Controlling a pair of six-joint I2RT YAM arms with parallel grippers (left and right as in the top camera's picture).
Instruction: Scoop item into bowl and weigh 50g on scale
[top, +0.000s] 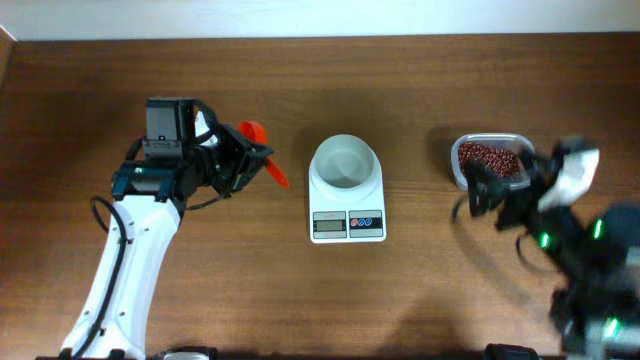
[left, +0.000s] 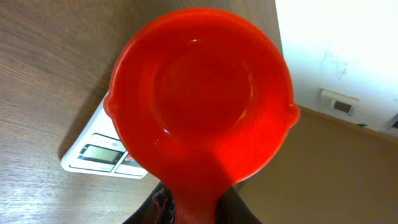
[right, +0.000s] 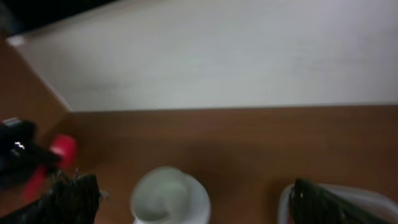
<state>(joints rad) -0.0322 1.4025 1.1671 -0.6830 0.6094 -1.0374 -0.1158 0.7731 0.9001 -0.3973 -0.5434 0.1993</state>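
The white bowl (top: 345, 164) stands empty on the white scale (top: 347, 222) at mid-table. It also shows in the right wrist view (right: 165, 198). The reddish-brown beans (top: 488, 157) lie in a clear plastic tub (top: 458, 172) at the right. My left gripper (top: 243, 160) is shut on the handle of an orange-red scoop (top: 262, 150), left of the scale. The scoop (left: 200, 93) fills the left wrist view and is empty. My right gripper (top: 492, 190) is open and empty high up near the tub.
The scale's display and buttons (left: 99, 152) show under the scoop in the left wrist view. A white wall (right: 217, 56) borders the table's far edge. The wooden tabletop (top: 330, 300) spreads toward the front.
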